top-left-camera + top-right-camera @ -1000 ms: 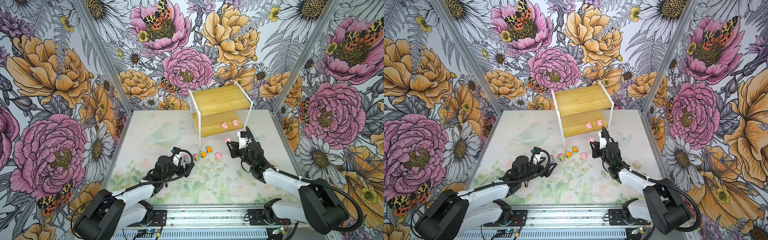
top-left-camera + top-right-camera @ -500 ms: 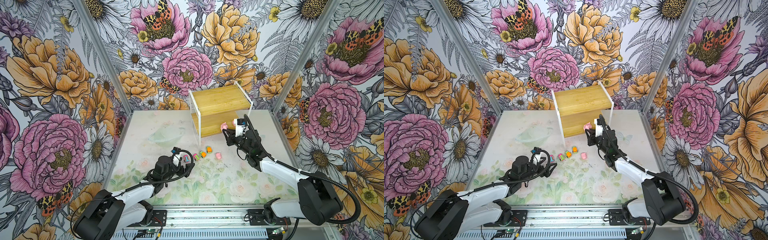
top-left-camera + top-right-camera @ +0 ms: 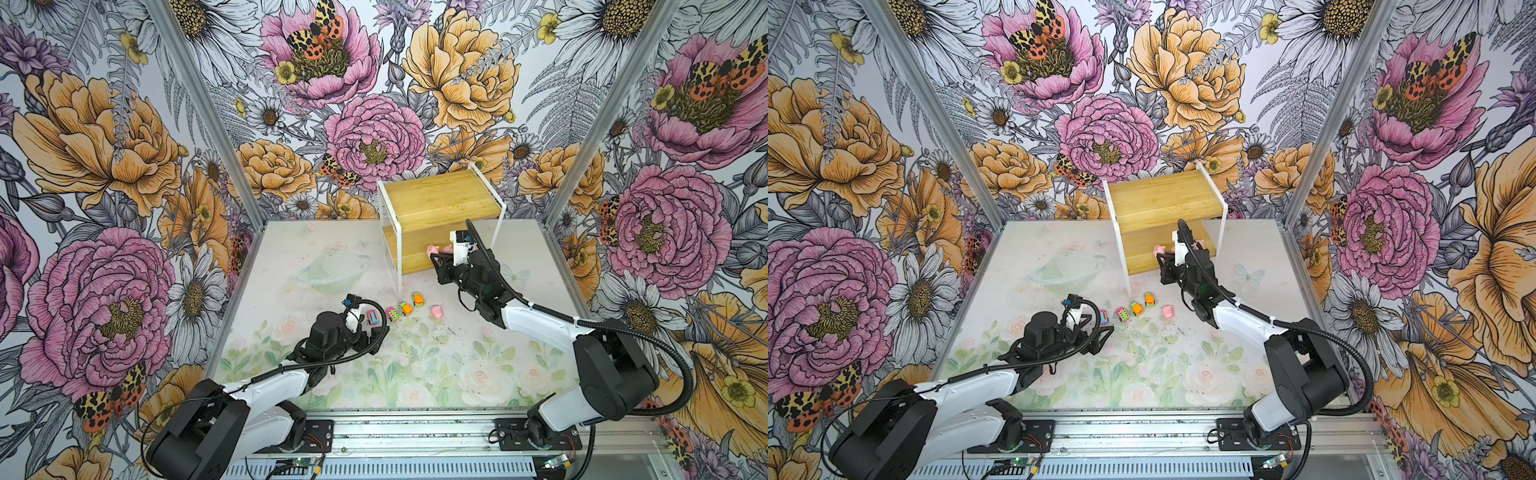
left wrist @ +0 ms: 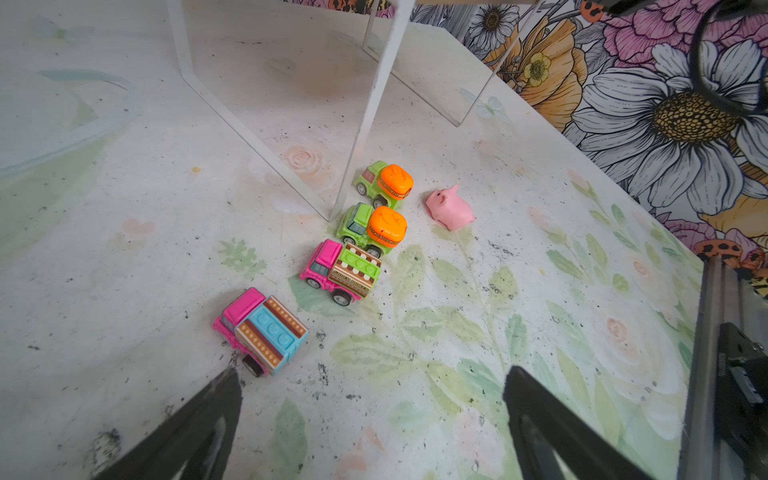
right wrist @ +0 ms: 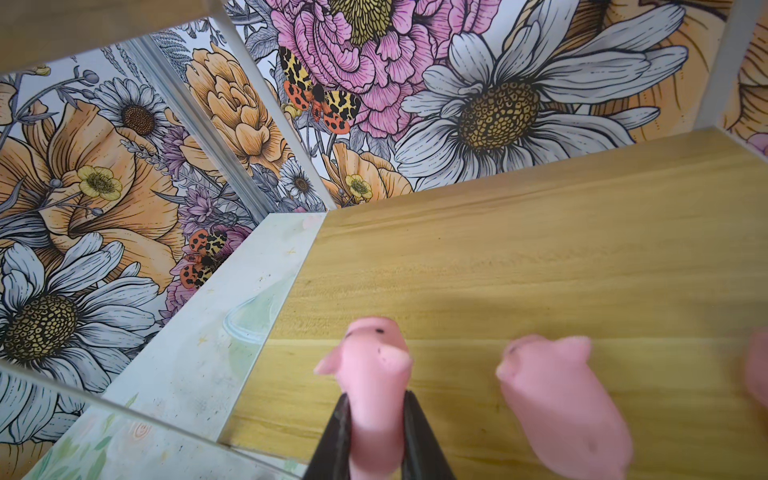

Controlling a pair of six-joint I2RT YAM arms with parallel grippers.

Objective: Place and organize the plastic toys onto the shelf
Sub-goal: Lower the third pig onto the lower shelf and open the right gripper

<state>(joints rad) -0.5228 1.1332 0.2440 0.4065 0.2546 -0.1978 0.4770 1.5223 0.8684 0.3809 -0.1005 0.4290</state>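
My right gripper (image 5: pixel 376 419) is shut on a pink pig (image 5: pixel 374 374) and holds it over the front left part of the lower board of the shelf (image 3: pixel 440 199). A second pig (image 5: pixel 557 399) lies on that board beside it, and a third pink shape (image 5: pixel 758 365) shows at the picture's edge. On the table in front of the shelf stand a pink-and-blue car (image 4: pixel 262 328), a pink-and-green car (image 4: pixel 343 270), two orange-and-green cars (image 4: pixel 374 226) (image 4: pixel 384 185) and one more pig (image 4: pixel 451 208). My left gripper (image 4: pixel 370 386) is open, low over the table just short of the pink-and-blue car.
The shelf's thin white frame leg (image 4: pixel 365 116) comes down right beside the orange-and-green cars. A pale green bowl shape (image 3: pixel 332 270) lies left of the shelf. Flowered walls close in three sides, and a metal rail (image 3: pixel 415 428) runs along the front.
My right gripper has carried the pig from in front of the shelf back and up over the lower board. The left arm and the toys on the table have not moved.
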